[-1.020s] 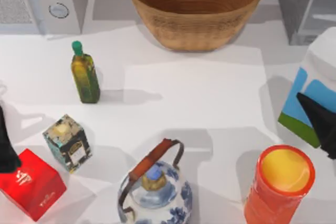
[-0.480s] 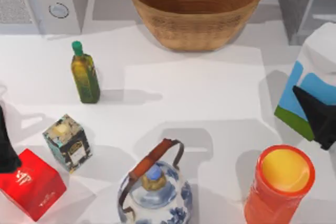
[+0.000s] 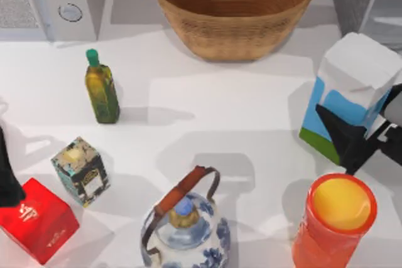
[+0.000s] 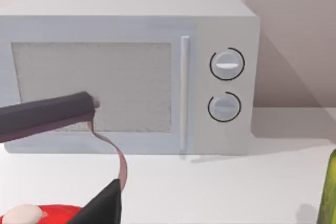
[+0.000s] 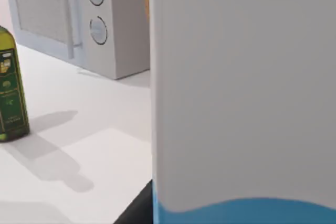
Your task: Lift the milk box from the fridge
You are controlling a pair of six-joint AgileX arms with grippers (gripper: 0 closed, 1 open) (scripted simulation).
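Right gripper (image 3: pixel 352 139) at the right edge, fingers clamped on the milk box (image 3: pixel 348 95), which tilts above the surface (image 3: pixel 239 117), clear of the fridge (image 3: pixel 364 1) and beside the orange cup (image 3: pixel 336 221). Left gripper (image 3: pixel 7 174) sits by the red box (image 3: pixel 38 221); I can't tell its fingers' state.

The right claw (image 3: pixel 361 145) is matte black, with angular, wedge-shaped fingers (image 3: pixel 339 131) that taper to points, and a pale grey rounded body behind them. The left claw (image 4: pixel 102 156) is likewise black: 1 wedge-shaped, pointed finger (image 4: pixel 47 114) in view.
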